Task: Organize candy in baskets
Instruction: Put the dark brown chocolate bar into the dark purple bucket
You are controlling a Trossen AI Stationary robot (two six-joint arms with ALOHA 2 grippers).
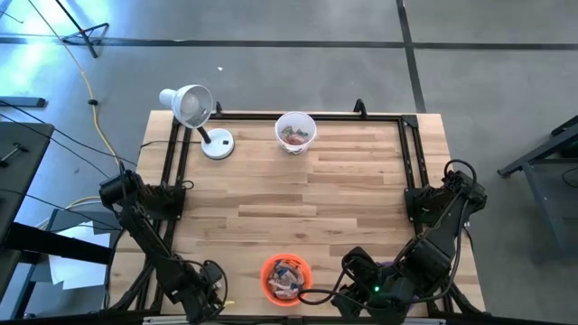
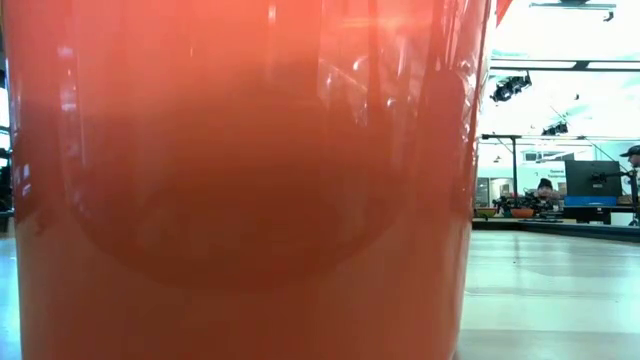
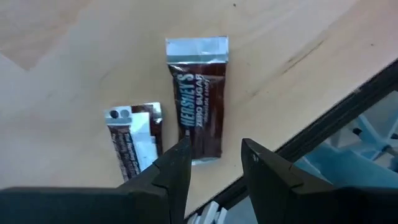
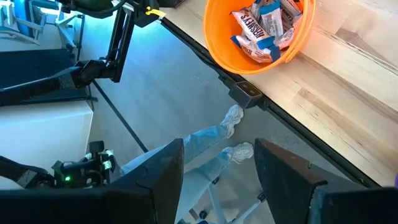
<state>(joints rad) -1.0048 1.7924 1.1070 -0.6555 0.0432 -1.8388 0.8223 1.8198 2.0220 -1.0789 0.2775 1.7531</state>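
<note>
Brown wrappers: two dark brown candy bars lay flat on the desk (image 3: 62, 37) just ahead of the left jaws (image 3: 214, 165); the Hershey's bar (image 3: 198, 99) pointed into the gap between them, and the smaller bar (image 3: 134, 140) lay beside the outer side of one jaw.
Left jaws: they stood parted and held nothing, lined up low over the near end of the Hershey's bar, probably so that it could be pinched across its narrow width.
Desk edge: both bars lay close to the black frame rail (image 3: 323, 124), so a grip from above looked safer than a push.
Orange basket: the orange basket (image 1: 286, 279) stood at the front edge between the two arms and already held several wrapped pieces, among them brown ones, so I judged it the likely place for these bars.
White basket: the white basket (image 1: 295, 132) stood far from both jaws, near a desk lamp (image 1: 194, 113), with a few pieces inside.
Right jaws: the right jaws (image 4: 217, 174) were partly open and empty, hanging beyond the desk edge over the floor, beside the orange basket, apparently waiting.
Below the right jaws: a person's legs (image 4: 205, 146) showed under the desk.
</note>
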